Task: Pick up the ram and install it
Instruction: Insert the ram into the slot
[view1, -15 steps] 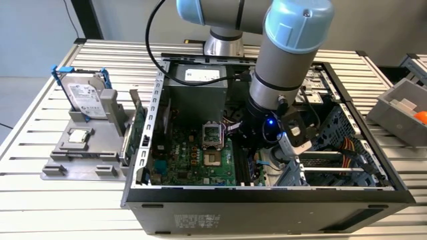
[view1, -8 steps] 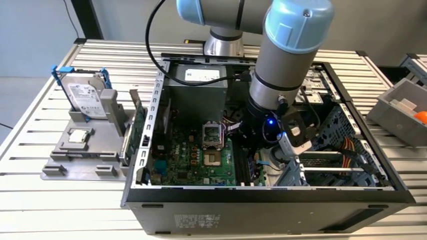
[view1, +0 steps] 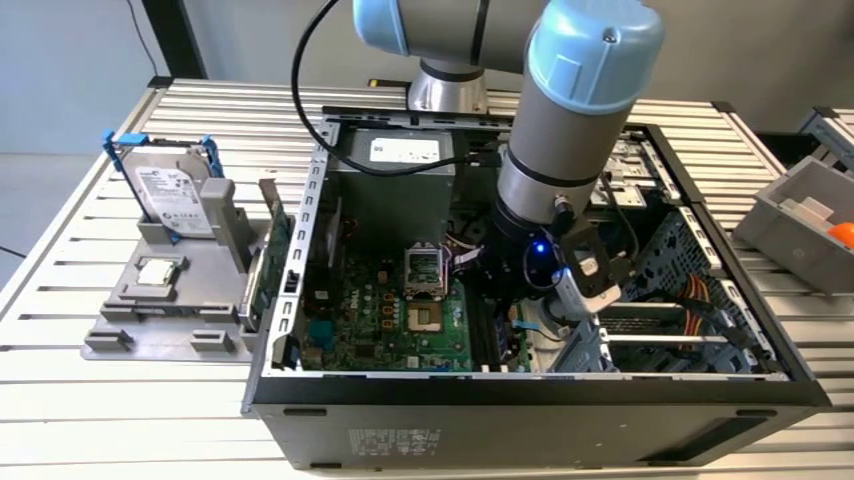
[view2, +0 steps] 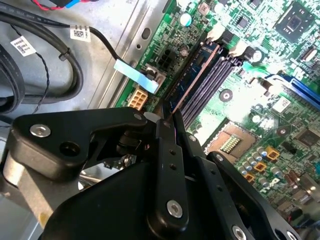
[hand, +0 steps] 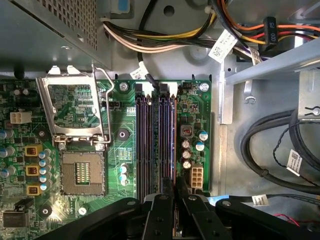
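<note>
Inside the open computer case (view1: 747, 330) on the slatted counter (view1: 80, 400), the arm reaches down over the green motherboard (view1: 387, 320), and its claw (view2: 167, 122) is pinched on the ram (view2: 192, 80), the thin stick held edge-on between the black fingers (view2: 170, 160). In the second wrist view the ram stands lined up along the dark memory slots (view2: 210, 82), its far end reaching the pale clips at their end; in the first wrist view the claw (hand: 176, 187) sits over the rightmost of the slots (hand: 156, 140), beside the open processor socket (hand: 82, 172). Left of the case in the exterior view, the hard drive (view1: 171, 195) with blue clips stands upright in a grey holder (view1: 167, 310).
</note>
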